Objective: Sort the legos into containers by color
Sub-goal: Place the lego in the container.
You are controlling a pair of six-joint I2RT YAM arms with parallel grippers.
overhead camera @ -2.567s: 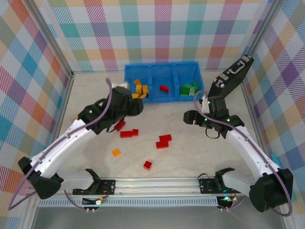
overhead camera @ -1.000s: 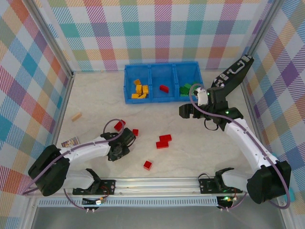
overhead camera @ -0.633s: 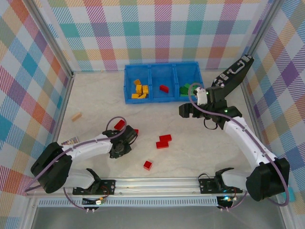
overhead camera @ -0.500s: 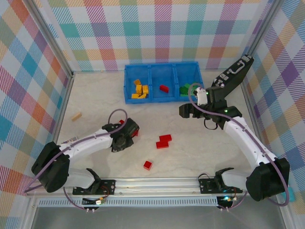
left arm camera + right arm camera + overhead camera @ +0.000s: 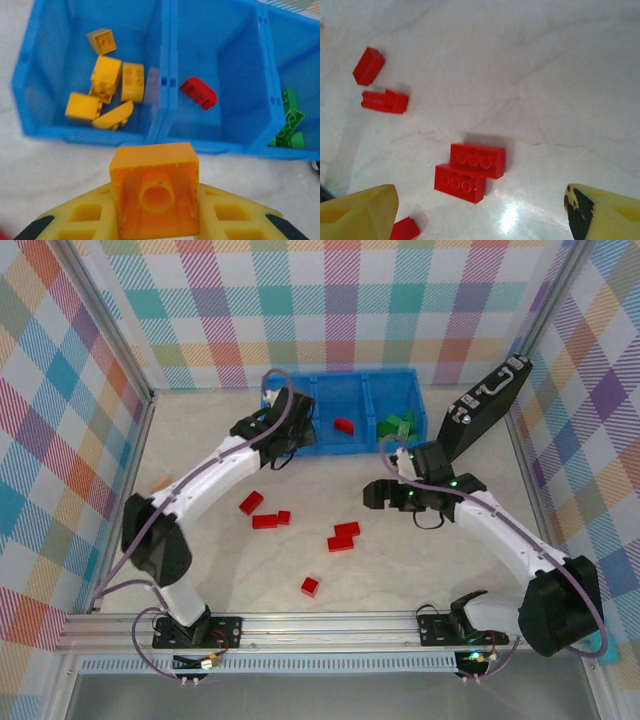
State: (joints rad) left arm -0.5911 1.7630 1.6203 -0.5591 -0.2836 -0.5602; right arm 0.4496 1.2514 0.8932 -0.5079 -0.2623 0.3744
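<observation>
An orange brick point(image 5: 152, 175) is pinched in the left pincer point(image 5: 155, 210), just short of the left compartment point(image 5: 55, 60); it should be carried past the near wall point(image 5: 90, 135) before release. The right pincer point(image 5: 480, 215) is held spread above paired red bricks point(image 5: 470, 167) on the worktop point(image 5: 545, 75).

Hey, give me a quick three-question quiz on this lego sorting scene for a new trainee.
1. True or false: the left gripper holds a red brick.
2. Which compartment of the bin holds the lone red brick? A left, B middle, C right.
3. Fill in: the right gripper hangs ___ over the red pair.
Key: 1 false, it grips an orange brick. 2 B. 3 open.
</observation>
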